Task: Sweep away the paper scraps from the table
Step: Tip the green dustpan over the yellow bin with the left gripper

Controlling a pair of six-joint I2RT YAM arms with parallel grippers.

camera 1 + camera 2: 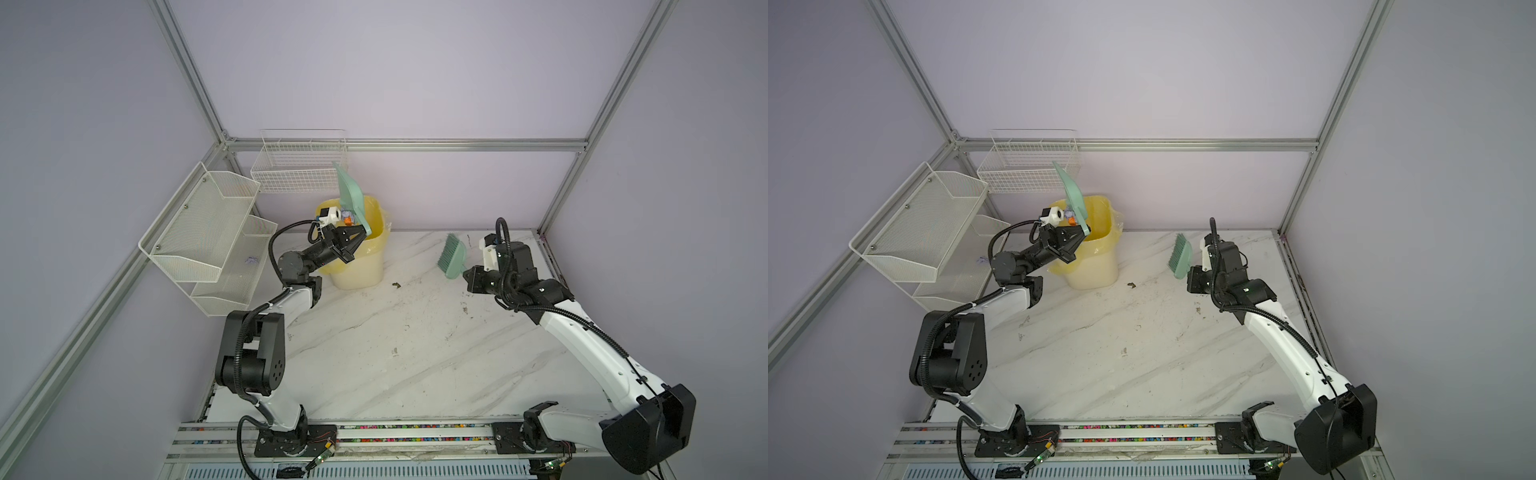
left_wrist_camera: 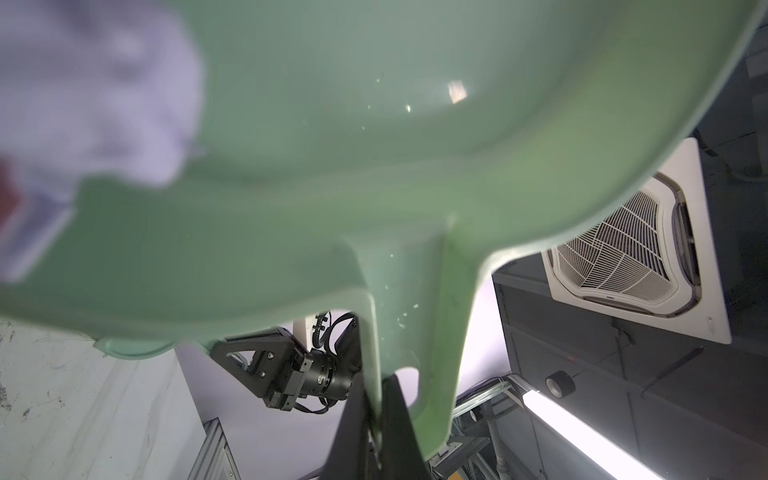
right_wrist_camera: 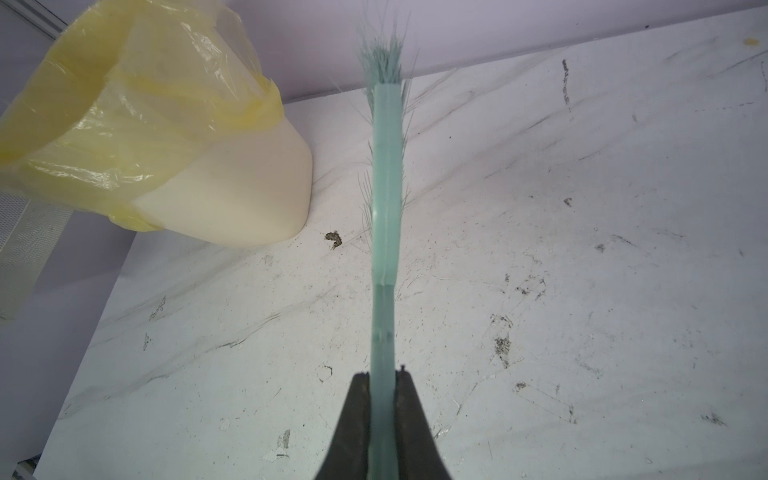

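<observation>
Left claw (image 1: 360,237) holds dustpan (image 1: 349,191) tilted over bin (image 1: 361,268); right claw (image 1: 467,277) holds brush (image 1: 452,255) above table (image 1: 415,353)

Bin (image 1: 361,266) on table (image 1: 415,353) at rear left, dustpan (image 1: 348,191) above it, brush (image 1: 453,257) to the right

We log white grey-veined tabletop (image 1: 415,353), cream bin (image 1: 361,272) with yellow liner (image 1: 374,216) standing at far left corner, dark crumb (image 3: 333,240) just beside bin, dark smudges (image 1: 464,308) scattered, lilac scrap (image 1: 251,260) on mesh shelf (image 1: 224,286)
</observation>
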